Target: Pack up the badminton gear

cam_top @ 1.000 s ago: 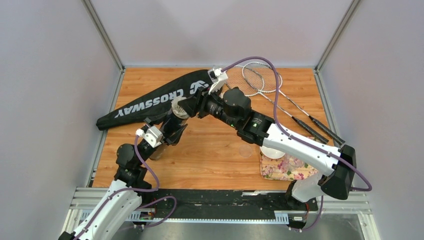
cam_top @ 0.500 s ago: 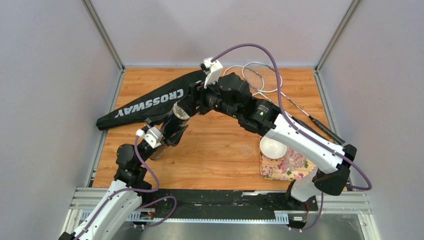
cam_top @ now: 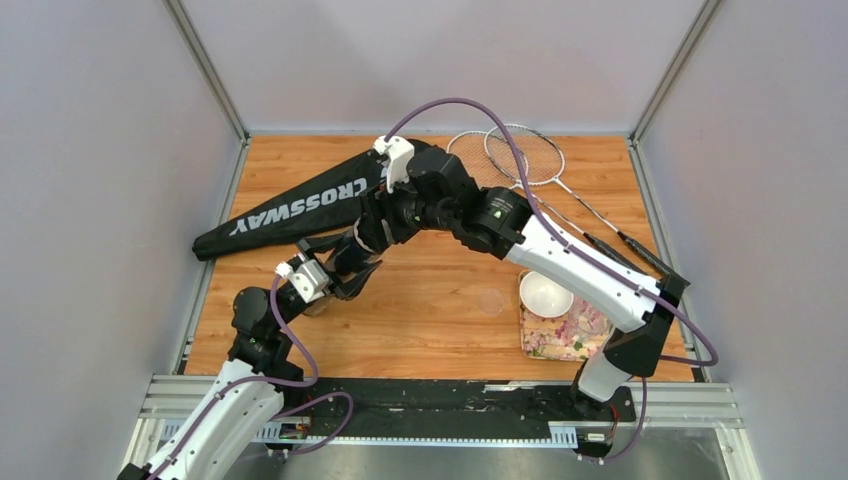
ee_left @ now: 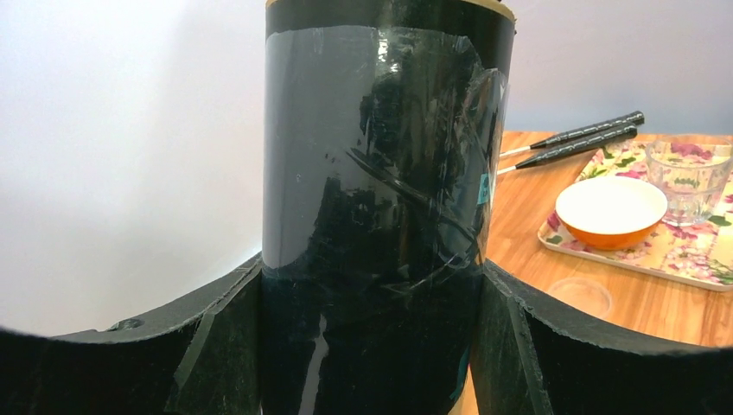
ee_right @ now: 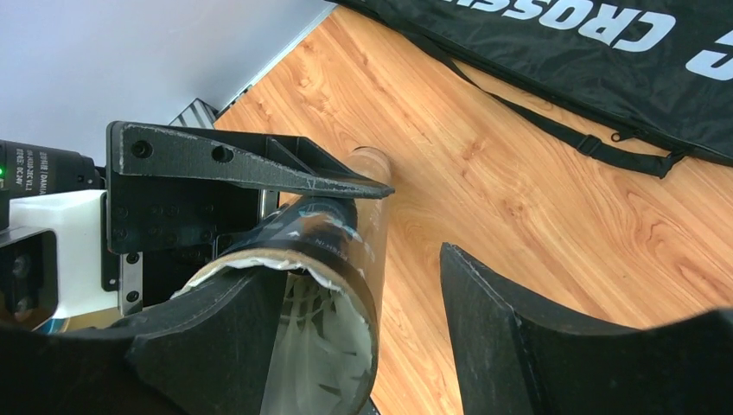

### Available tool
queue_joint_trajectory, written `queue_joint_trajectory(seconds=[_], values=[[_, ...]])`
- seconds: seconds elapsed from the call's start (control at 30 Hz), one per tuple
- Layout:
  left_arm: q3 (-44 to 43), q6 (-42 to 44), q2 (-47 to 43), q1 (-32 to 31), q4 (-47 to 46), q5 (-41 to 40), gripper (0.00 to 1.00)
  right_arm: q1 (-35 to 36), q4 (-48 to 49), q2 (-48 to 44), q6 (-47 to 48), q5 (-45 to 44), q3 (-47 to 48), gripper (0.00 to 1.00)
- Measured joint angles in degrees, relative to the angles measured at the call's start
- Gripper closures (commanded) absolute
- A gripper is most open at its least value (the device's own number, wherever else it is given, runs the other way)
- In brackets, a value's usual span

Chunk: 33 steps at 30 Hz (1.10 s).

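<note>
My left gripper (cam_top: 343,264) (ee_left: 370,277) is shut on the long dark tube (cam_top: 352,250) (ee_left: 380,173) and holds it tilted above the table. My right gripper (cam_top: 371,231) (ee_right: 372,337) is open right at the tube's open end (ee_right: 346,259). One finger lies across the mouth. A white feather shuttlecock (ee_right: 324,346) sits inside the tube. Two silver rackets (cam_top: 520,158) lie at the back right, with their black handles (ee_left: 588,134) toward the right edge. The black CROSSWAY bag (cam_top: 300,205) (ee_right: 562,52) lies flat at the back left.
A flower-patterned tray (cam_top: 560,338) (ee_left: 683,259) at the front right holds a small white bowl (cam_top: 546,293) (ee_left: 610,206) and a clear glass (cam_top: 593,318) (ee_left: 687,177). A clear round lid (cam_top: 490,300) (ee_left: 581,296) lies on the wood beside the tray.
My right arm has turned and its gripper has come down onto the tube's mouth. The white feathers seen there earlier are now covered in the top view. The left arm has barely moved.
</note>
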State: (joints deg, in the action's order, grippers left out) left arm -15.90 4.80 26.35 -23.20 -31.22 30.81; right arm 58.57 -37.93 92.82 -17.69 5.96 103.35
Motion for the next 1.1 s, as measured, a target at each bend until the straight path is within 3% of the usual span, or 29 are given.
queue_joint_trajectory(seconds=[0.17, 0.27, 0.5, 0.63, 0.8, 0.93, 1.1], values=[[0.00, 0.13, 0.02, 0.33, -0.31, 0.79, 0.92, -0.07, -0.90, 1.95, 0.15, 0.20, 1.51, 0.29], [0.00, 0.22, 0.02, 0.42, -0.31, 0.87, 0.92, -0.15, -1.22, 1.90, 0.24, -0.02, 1.49, 0.23], [0.00, 0.22, 0.02, -0.20, -0.42, -0.72, 0.93, -1.09, -1.40, -2.86, 0.50, 0.11, -1.64, 0.15], [0.00, 0.22, 0.07, -0.20, -0.79, -5.99, 0.93, -4.20, 0.17, -10.21, 0.22, 2.23, -4.96, 0.14], [-0.35, 0.24, 0.61, -0.20, -0.92, -10.62, 0.93, -13.27, 6.60, -16.94, 0.02, 3.93, -9.40, 0.15], [-0.44, 0.26, 0.76, -0.24, -0.96, -11.96, 0.93, -23.67, 13.38, -12.22, 3.17, 6.54, -10.51, 0.17], [-0.44, 0.24, 0.76, -0.28, -0.98, -12.09, 0.93, -31.21, 18.14, 5.57, 9.38, 12.76, -8.24, 0.17]])
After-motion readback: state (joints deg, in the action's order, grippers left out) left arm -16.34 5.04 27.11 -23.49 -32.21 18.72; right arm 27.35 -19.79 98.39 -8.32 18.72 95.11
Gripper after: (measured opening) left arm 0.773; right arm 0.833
